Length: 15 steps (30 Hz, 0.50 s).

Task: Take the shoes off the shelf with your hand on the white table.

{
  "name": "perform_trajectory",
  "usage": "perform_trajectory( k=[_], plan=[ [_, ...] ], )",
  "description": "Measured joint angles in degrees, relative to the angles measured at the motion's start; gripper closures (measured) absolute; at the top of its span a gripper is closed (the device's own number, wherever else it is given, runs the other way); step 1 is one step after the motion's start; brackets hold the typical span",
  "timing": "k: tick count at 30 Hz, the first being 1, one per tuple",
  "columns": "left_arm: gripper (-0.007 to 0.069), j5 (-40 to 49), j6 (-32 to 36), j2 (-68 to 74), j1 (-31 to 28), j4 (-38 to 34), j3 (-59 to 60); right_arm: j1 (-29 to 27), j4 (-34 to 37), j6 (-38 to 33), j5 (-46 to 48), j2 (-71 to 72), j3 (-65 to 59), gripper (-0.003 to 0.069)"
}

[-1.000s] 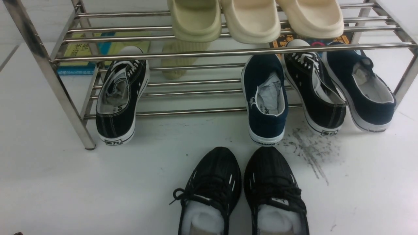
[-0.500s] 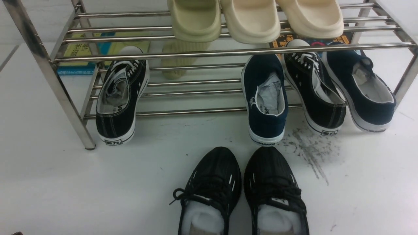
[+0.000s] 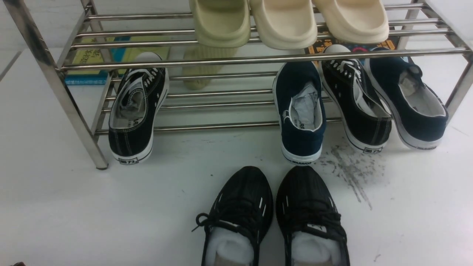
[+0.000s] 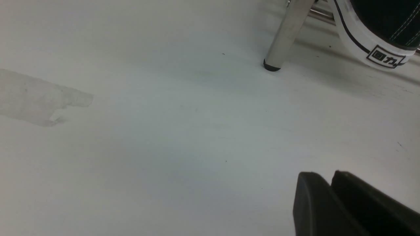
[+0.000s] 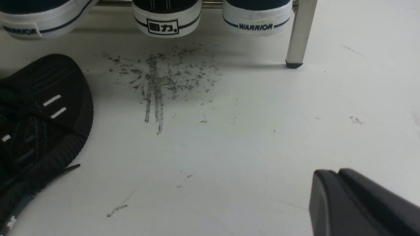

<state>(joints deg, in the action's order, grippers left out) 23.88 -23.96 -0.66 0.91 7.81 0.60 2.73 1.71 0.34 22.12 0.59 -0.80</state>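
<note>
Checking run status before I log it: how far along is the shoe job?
Looks done: the pair of all-black knit sneakers stands side by side on the white table, toes toward the chrome tube shelf, clear of it. In hand: nothing; the left gripper and right gripper both hold nothing, the left's jaws part open, the right's shut, over bare table. Left: nothing visible, perhaps only parking the arms.

Black knit shoe (image 5: 39, 121) on white table (image 5: 249, 137); scuff marks (image 5: 160, 78) beside; shelf leg (image 5: 300, 32) beyond.
</note>
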Motion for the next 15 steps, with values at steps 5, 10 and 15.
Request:
perform_trajectory(
  k=[5,10,15],
  plan=[
    [0.0515,0.0,-0.05,0.0,0.0,0.6,0.02,0.0,0.0,0.0,0.0,0.0,0.0,0.0611],
    [0.0507,0.0,-0.05,0.0,0.0,0.66,0.02,0.0,0.0,0.0,0.0,0.0,0.0,0.0611],
    [0.05,0.0,-0.05,0.0,0.0,0.72,0.02,0.0,0.0,0.0,0.0,0.0,0.0,0.0611]
  ],
)
